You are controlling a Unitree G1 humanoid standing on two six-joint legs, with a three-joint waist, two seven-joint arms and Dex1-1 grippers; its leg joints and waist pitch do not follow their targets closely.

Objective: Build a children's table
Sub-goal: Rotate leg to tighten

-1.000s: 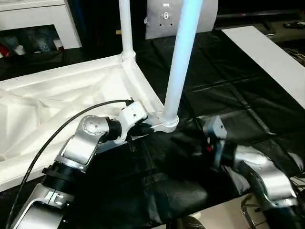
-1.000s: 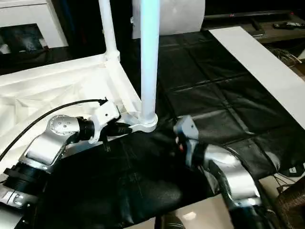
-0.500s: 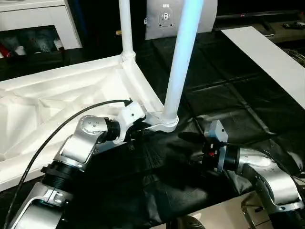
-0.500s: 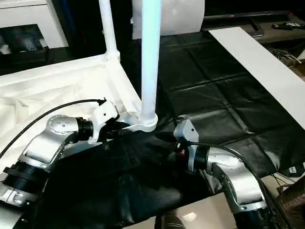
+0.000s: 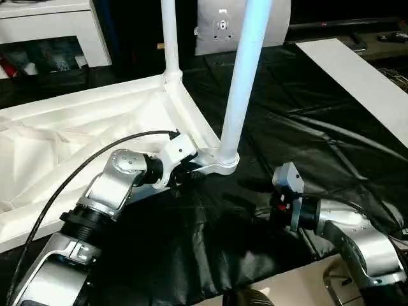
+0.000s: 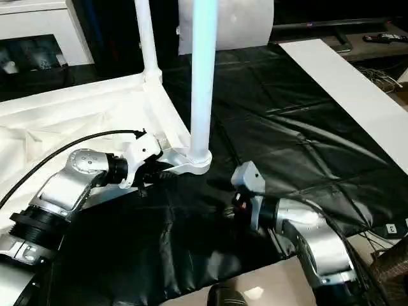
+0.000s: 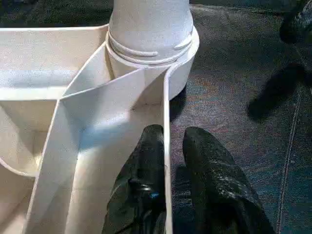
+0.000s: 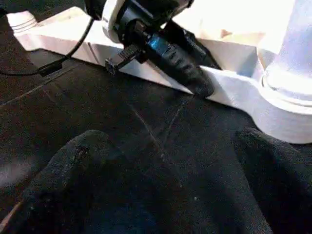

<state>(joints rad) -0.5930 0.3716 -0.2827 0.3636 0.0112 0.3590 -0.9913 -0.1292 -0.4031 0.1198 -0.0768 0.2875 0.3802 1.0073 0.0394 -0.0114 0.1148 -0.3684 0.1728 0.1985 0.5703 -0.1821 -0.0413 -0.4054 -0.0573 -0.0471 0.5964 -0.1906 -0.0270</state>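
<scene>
- Children's table (image 5: 76, 134) is seen lying upside down on a black mat (image 5: 306, 115), its ribbed white underside turned upward.
- Two white legs are seen standing upright in corner sockets: the near leg (image 5: 242, 83) in the corner socket (image 5: 220, 164) closest to the grippers, and the far leg (image 5: 169, 38) in the next corner along the same short side of the top.
- The raised rim (image 7: 165, 161) of the top is straddled by the left gripper (image 7: 168, 146) just beside the near leg's socket: one black finger (image 7: 146, 161) is placed inside the rim and the other on the mat side.
- The left jaws are held narrow around that rim, close against the thin wall; a firm clamp cannot be confirmed.
- A black cable (image 5: 83, 172) is seen arching from the left wrist back along the silver left forearm.
- The right gripper (image 8: 165, 165) is held low over the mat, on the side of the near leg's socket away from the tabletop and apart from it.
- The right jaws are spread wide, with nothing between them; bare mat is seen in the gap.
- A long white panel (image 5: 357, 76) is seen lying on the mat well beyond the near leg, on the right arm's side.
- A white cabinet (image 5: 51, 25) is seen beyond the table's far edge.
</scene>
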